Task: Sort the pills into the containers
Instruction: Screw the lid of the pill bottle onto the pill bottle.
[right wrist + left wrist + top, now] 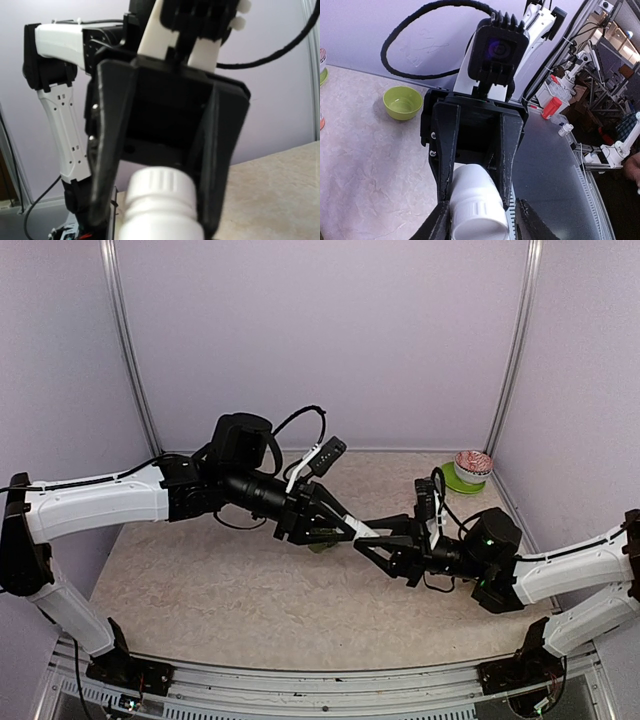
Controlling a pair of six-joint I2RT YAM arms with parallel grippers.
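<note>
A white pill bottle [470, 192] hangs in the air over the middle of the table, between my two arms. My right gripper [475, 195] is shut on its body. My left gripper [482, 225] stands round the ribbed cap [160, 187], slightly open, with a thin gap at one finger. From above, the left gripper [345, 530] and right gripper [372, 540] meet tip to tip. A green bowl [402, 102] stands on the table off to one side. No pills show.
A red-patterned container [473, 462] on a green dish [460, 481] stands at the back right corner. Purple walls close in the table [200, 590] on three sides. Both forearms stretch across the middle.
</note>
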